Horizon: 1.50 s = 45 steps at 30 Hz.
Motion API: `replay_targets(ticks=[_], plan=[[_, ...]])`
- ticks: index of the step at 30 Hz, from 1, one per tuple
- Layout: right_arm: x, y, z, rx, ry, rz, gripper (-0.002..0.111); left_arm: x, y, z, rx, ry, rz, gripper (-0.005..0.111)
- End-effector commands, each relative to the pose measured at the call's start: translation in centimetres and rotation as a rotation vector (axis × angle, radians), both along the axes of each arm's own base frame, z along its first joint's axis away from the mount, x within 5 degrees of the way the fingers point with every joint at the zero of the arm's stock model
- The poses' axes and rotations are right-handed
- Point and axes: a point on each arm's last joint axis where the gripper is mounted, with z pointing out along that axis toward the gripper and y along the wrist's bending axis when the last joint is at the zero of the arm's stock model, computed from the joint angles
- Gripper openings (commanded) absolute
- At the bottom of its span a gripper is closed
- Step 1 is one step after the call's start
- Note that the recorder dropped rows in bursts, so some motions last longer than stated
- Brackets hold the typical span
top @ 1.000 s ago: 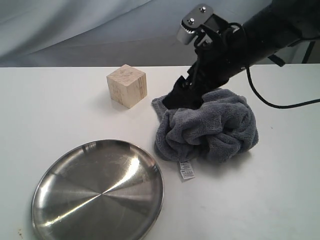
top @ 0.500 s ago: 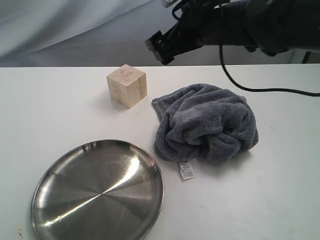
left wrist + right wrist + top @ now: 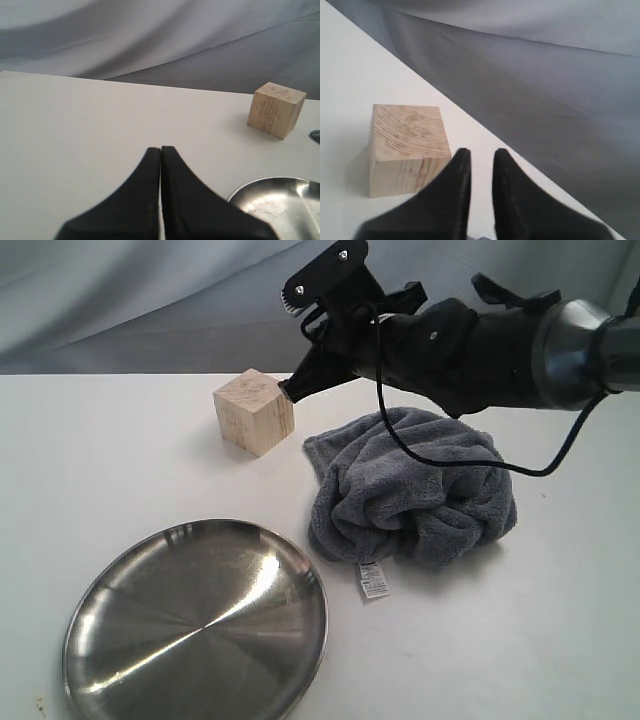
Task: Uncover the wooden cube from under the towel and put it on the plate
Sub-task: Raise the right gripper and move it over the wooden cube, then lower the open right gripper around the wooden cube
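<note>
The wooden cube (image 3: 254,412) stands uncovered on the white table, left of the crumpled grey towel (image 3: 410,485), whose white tag (image 3: 373,580) lies at its near edge. The steel plate (image 3: 195,620) lies at the front left. My right gripper (image 3: 290,392) hovers at the cube's right upper edge. In the right wrist view it (image 3: 481,151) is open by a narrow gap, nothing between its fingers, with the cube (image 3: 405,145) just beside one finger. My left gripper (image 3: 161,148) is shut and empty, well above the table, facing the cube (image 3: 276,110) and the plate's rim (image 3: 270,186).
A grey cloth backdrop (image 3: 150,300) hangs behind the table's far edge. A black cable (image 3: 560,445) loops off the right arm over the towel. A sliver of towel (image 3: 316,135) shows at the edge of the left wrist view.
My right arm has lifted out of the towel, risen, then swung left and down to the cube's right side. The towel stays heaped where it was left. Cube and plate have not moved.
</note>
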Motion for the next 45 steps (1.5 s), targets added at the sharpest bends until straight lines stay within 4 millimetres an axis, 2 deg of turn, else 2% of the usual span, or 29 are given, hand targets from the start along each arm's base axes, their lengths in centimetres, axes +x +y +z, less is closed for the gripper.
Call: replay_targets(ticks=[1, 5, 6, 9, 10, 11, 12, 14, 17, 24, 26, 28, 31, 33, 36, 42, 45], plan=[[-0.2, 1.6, 0.5, 0.016, 0.103, 0.138, 0.000, 0.0, 0.0, -0.1, -0.013, -0.008, 0.001, 0.002], [0.7, 3.7, 2.7, 0.063, 0.145, 0.264, 0.000, 0.0, 0.0, -0.1, -0.013, -0.008, 0.001, 0.002], [1.5, 4.7, 3.8, 0.142, 0.168, 0.283, 0.000, 0.0, 0.0, -0.1, -0.013, -0.008, 0.001, 0.002], [2.7, 5.9, 4.6, 0.203, 0.252, 0.335, 0.000, 0.0, 0.0, -0.1, -0.013, -0.008, 0.001, 0.002], [3.0, 6.3, 4.3, 0.194, 0.297, 0.351, 0.000, 0.0, 0.0, -0.1, -0.013, -0.008, 0.001, 0.002], [3.8, 6.8, 4.0, 0.109, 0.389, 0.361, 0.000, 0.0, 0.0, -0.1, -0.013, -0.008, 0.001, 0.002], [4.2, 7.0, 4.3, 0.068, 0.406, 0.347, 0.000, 0.0, 0.0, -0.1, -0.013, -0.008, 0.001, 0.002], [6.2, 6.6, 2.9, -0.051, 0.497, 0.184, 0.000, 0.0, 0.0, -0.1, -0.013, -0.008, 0.001, 0.002], [7.3, 6.8, 2.6, -0.070, 0.496, 0.148, 0.000, 0.0, 0.0, -0.1, -0.013, -0.008, 0.001, 0.002], [8.0, 7.0, 1.8, -0.073, 0.455, 0.132, 0.003, 0.0, 0.0, -0.1, -0.013, -0.008, 0.001, 0.002], [8.0, 7.0, 1.8, -0.062, 0.462, 0.123, 0.013, 0.0, 0.0, -0.1, -0.013, -0.008, 0.001, 0.002], [8.1, 7.0, 1.5, -0.063, 0.470, 0.120, 0.032, 0.0, 0.0, -0.1, -0.013, -0.008, 0.001, 0.002], [8.3, 7.1, 0.8, -0.065, 0.475, 0.119, 0.075, 0.0, 0.0, -0.1, -0.013, -0.008, 0.001, 0.002], [8.7, 7.6, -0.7, -0.033, 0.471, 0.120, 0.106, 0.0, 0.0, -0.1, -0.013, -0.008, 0.001, 0.002], [9.3, 8.1, -2.8, -0.010, 0.471, 0.122, 0.105, 0.0, 0.0, -0.1, -0.013, -0.008, 0.001, 0.002], [9.9, 9.1, -4.4, 0.029, 0.396, 0.121, 0.105, 0.0, 0.0, -0.1, -0.013, -0.008, 0.001, 0.002], [10.2, 9.4, -6.0, 0.015, 0.385, 0.125, 0.105, 0.0, 0.0, -0.1, -0.013, -0.008, 0.001, 0.002]])
